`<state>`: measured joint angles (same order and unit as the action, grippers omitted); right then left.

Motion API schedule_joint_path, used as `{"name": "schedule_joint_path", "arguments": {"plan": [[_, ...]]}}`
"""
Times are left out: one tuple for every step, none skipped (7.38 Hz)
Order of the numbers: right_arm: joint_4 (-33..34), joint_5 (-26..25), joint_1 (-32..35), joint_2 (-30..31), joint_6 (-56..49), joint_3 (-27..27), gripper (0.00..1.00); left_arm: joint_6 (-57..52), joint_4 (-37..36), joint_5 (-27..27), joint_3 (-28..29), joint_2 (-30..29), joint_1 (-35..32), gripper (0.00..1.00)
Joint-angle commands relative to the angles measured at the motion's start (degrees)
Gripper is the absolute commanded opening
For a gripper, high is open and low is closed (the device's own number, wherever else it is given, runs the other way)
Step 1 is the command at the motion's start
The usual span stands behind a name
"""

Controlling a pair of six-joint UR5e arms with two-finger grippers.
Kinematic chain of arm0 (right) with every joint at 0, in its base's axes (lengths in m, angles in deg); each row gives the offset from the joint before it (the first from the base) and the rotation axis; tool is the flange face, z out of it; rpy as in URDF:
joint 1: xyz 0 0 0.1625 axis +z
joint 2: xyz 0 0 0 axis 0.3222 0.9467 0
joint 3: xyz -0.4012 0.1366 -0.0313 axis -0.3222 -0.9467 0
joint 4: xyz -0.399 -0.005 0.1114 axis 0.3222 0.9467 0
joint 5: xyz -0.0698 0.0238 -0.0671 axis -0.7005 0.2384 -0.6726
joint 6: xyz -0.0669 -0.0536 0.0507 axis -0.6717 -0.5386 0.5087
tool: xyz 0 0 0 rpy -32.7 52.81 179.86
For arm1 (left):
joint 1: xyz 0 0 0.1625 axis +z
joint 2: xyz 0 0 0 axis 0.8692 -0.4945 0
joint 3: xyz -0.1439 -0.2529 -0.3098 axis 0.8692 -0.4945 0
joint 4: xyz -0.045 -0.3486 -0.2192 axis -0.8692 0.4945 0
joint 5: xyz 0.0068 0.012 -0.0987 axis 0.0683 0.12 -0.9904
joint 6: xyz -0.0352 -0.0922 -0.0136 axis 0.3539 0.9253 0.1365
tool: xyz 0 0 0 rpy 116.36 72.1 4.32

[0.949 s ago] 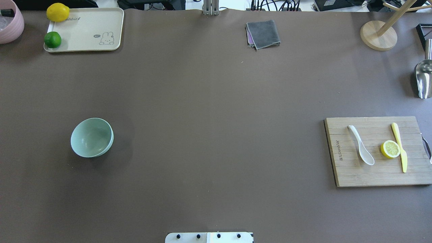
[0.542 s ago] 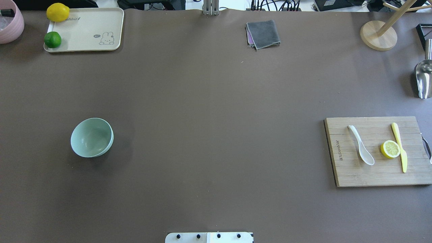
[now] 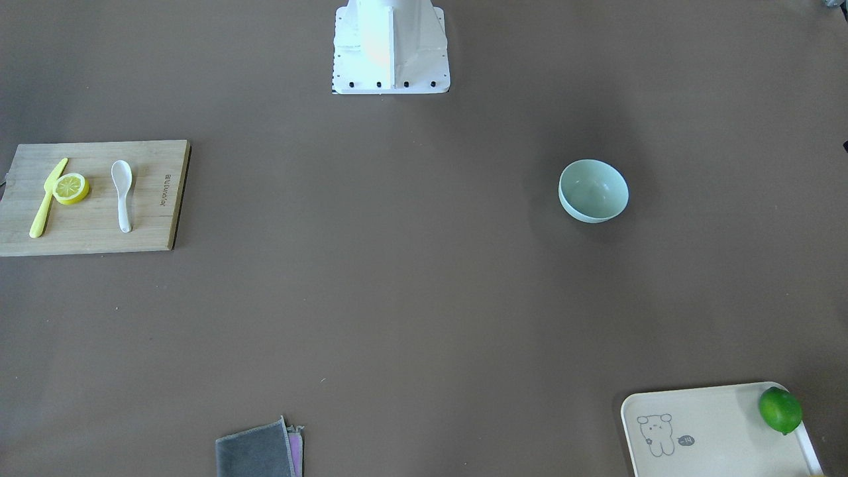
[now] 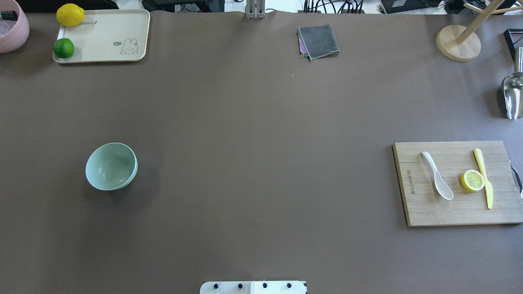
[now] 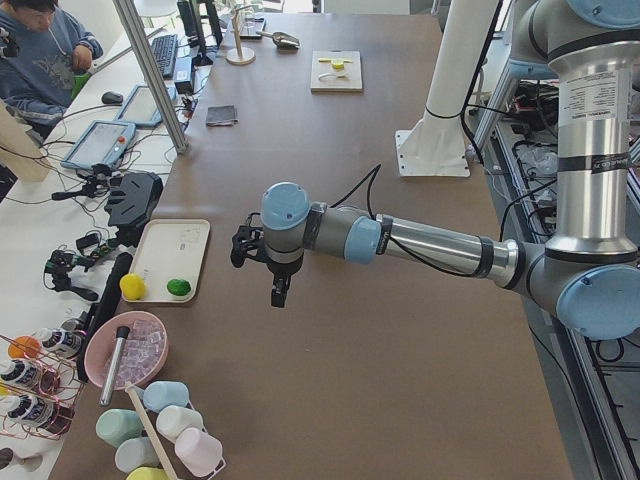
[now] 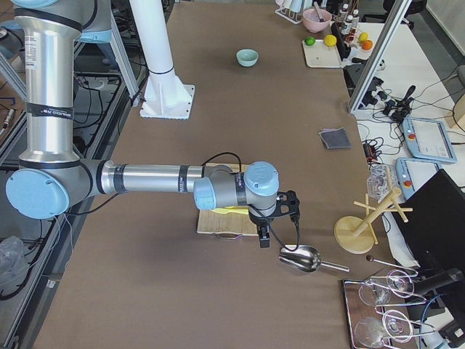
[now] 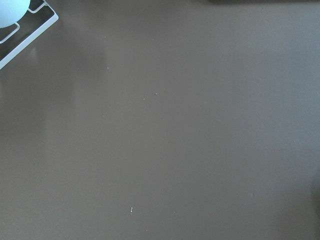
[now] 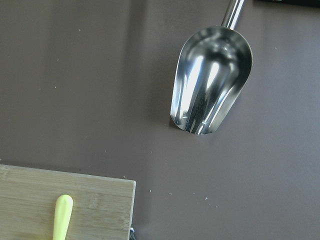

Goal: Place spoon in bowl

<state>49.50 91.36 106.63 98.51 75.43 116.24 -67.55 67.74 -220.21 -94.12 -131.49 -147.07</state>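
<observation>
Brown matting is seen over the whole desk [image 4: 261, 122]. On the robot's right side a bamboo cutting board [image 4: 416, 204] is laid flat, and the white soup spoon [image 4: 437, 175] is found on it, scoop up and turned toward the robot, handle pointed away. A lemon half [image 4: 472, 180] is placed just beside the spoon, cut face up, with a yellow plastic knife [image 4: 484, 179] against its other side. The mint-green bowl [image 4: 110, 165] is set upright on the robot's left side, well apart from the board.

At the far left corner a cream tray [image 4: 106, 36] is seen, with a lime [image 4: 63, 47] and a whole lemon [image 4: 70, 14] on its edge. A folded grey cloth [image 4: 318, 41] is laid near the far edge.

The left hand [image 5: 278, 295] is held pointing down above bare desk. The right hand [image 6: 264, 238] is held above the desk between the board's end and a steel scoop [image 8: 210, 85]. Both are shown only from the side, so whether each is released or clenched cannot be told
</observation>
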Motion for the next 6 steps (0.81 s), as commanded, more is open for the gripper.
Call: {"name": "schedule_joint_path", "arguments": {"plan": [[-3.97, 0.57, -1.26, 0.19, -0.01, 0.01, 1.0, 4.4, 2.17, 0.05, -2.21, -0.12, 1.88, 0.97], [-6.97, 2.92, -2.31, 0.88, 0.34, -0.17, 1.0, 9.06, 6.1, 0.49, -2.4, -0.12, 5.81, 0.97], [-7.52, 4.25, -3.71, 0.89, 3.56, 0.18, 1.0, 11.97, 8.84, 2.93, -2.66, -0.29, 9.77, 0.97], [-10.05, 3.83, -6.86, 0.54, 8.55, 0.79, 1.0, 14.09, 9.65, 3.39, -3.01, -0.38, 12.33, 0.97], [-13.55, 3.56, -10.11, 0.37, 12.26, 0.8, 1.0, 19.94, 9.75, 3.4, -4.67, -0.82, 15.58, 0.97], [-16.63, 3.21, -12.49, 0.28, 12.55, 0.8, 1.0, 23.57, 9.75, 3.4, -5.47, -0.91, 19.0, 0.98]]}}
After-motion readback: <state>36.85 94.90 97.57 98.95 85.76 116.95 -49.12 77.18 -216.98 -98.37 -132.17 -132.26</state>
